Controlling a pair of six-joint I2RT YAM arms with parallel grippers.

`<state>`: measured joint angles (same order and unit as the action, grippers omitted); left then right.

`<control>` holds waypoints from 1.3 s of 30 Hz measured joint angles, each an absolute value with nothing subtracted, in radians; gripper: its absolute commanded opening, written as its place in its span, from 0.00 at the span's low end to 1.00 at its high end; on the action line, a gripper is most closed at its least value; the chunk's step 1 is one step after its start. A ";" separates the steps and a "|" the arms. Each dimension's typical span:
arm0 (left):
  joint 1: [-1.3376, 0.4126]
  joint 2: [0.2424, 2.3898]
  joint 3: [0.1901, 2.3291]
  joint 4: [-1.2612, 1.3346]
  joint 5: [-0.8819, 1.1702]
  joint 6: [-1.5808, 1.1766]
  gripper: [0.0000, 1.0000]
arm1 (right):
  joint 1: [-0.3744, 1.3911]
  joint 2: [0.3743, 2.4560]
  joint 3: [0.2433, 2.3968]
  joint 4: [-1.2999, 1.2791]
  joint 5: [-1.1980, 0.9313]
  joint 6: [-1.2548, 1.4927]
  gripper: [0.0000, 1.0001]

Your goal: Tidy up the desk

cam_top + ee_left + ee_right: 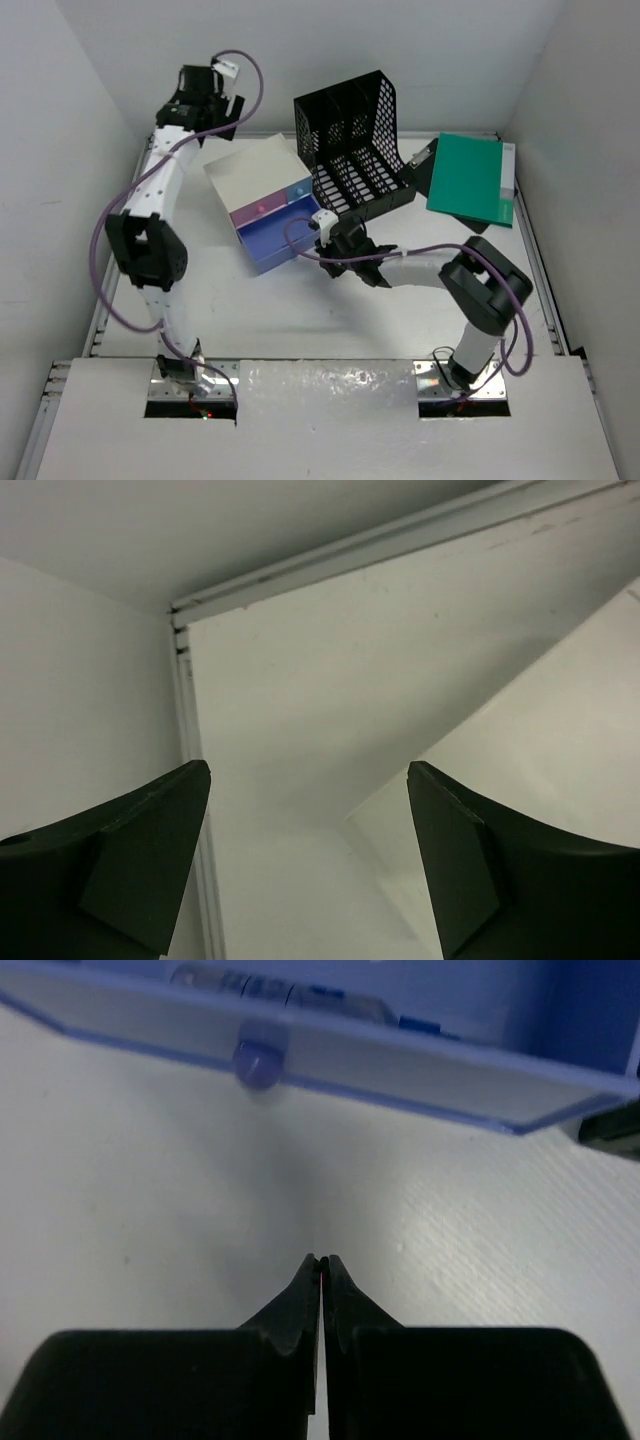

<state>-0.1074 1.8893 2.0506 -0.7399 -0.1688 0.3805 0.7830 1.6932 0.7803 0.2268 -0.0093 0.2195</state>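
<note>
Counter check: right gripper (pixel 322 1260) closed, left gripper (pixel 308 775) open.
The white counter (pixel 300 320) spans the cell from wall to wall and carries a drawer box (pixel 255 180), a black mesh rack (pixel 355 140) and a green folder (pixel 470 180). The right gripper, empty, sits low just short of the box's pulled-out blue drawer (pixel 400 1060). The left gripper, empty, hangs over the far left corner.
</note>
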 measured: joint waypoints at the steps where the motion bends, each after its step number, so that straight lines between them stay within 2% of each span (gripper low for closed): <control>1: -0.109 1.934 2.048 -0.709 -0.186 0.379 0.79 | 0.783 1.729 0.801 0.251 -0.003 0.231 0.00; 8: -0.129 2.181 2.077 -0.602 -0.235 0.371 0.75 | 0.782 1.934 0.980 0.362 0.024 0.274 0.00; 15: -0.123 2.151 1.978 -0.489 -0.162 0.391 0.62 | 0.780 2.092 1.147 0.389 0.041 0.283 0.00; 24: -0.121 2.098 1.847 -0.336 -0.094 0.430 0.58 | 0.754 2.257 1.403 0.454 0.081 0.309 0.00; 31: -0.116 2.095 1.838 -0.302 -0.080 0.437 0.58 | 0.747 2.320 1.442 0.465 0.093 0.329 0.00; 33: -0.116 2.093 1.838 -0.306 -0.079 0.437 0.60 | 0.745 2.298 1.412 0.485 0.074 0.310 0.08; 34: -0.116 2.092 1.839 -0.311 -0.078 0.437 0.61 | 0.743 2.266 1.377 0.489 0.053 0.294 0.16; 35: -0.116 2.090 1.839 -0.316 -0.077 0.437 0.61 | 0.741 2.220 1.337 0.480 0.030 0.277 0.25; 36: -0.116 2.089 1.841 -0.324 -0.076 0.437 0.61 | 0.740 2.152 1.292 0.449 0.003 0.253 0.39; 38: -0.117 2.088 1.848 -0.342 -0.075 0.437 0.62 | 0.730 1.995 1.243 0.343 -0.034 0.189 0.52; 39: -0.117 2.088 1.854 -0.354 -0.074 0.437 0.62 | 0.722 1.906 1.242 0.266 -0.051 0.162 0.63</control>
<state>-0.1165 2.0876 1.8542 -0.3538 -0.0742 0.4370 0.7216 1.9064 1.2419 0.2665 -0.0513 0.1616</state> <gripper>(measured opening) 0.617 0.482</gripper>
